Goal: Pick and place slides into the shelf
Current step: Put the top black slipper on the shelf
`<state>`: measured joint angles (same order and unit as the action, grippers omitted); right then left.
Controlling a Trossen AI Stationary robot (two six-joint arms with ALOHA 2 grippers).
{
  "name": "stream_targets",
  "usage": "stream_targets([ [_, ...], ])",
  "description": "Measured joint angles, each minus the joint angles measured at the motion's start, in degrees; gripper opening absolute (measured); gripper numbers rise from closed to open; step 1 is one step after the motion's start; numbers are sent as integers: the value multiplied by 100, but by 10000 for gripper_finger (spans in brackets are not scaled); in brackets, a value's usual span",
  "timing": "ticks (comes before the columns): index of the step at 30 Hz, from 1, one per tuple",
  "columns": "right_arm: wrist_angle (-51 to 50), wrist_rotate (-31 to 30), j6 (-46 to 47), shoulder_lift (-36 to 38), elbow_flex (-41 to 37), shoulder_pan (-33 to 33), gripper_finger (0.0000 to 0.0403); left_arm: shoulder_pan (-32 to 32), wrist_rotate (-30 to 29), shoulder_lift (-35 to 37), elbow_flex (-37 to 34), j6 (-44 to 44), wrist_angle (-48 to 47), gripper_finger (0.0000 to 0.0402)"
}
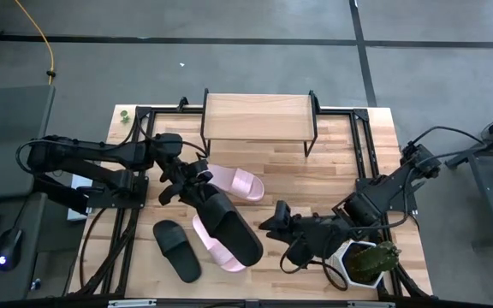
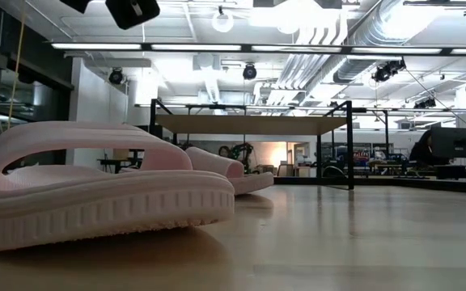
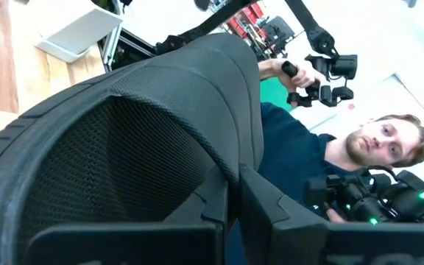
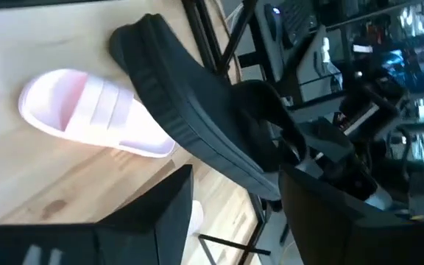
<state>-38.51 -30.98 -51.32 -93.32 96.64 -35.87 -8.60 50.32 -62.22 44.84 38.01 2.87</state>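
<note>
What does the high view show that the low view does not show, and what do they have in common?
Only the high view shows both arms: the left gripper, shut on a black slide held above a pink one, and the right gripper, open beside that slide. It also shows a second black slide flat on the table and a potted plant. Only the low view shows the room behind, with ceiling lights. Both show the shelf, nothing on top, and the pink slide nearest it.
</note>
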Motion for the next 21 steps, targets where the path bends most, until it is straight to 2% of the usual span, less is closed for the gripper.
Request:
stream_targets([
  [6,333,451,-29,-162,0,66,195,0,35,0,0,-9,-2,18],
  [16,358,999,135,-251,0,254,195,0,25,-2,0,-23,-5,8],
  [21,374,1005,127,-405,0,261,195,0,25,-2,0,-25,2,18],
])
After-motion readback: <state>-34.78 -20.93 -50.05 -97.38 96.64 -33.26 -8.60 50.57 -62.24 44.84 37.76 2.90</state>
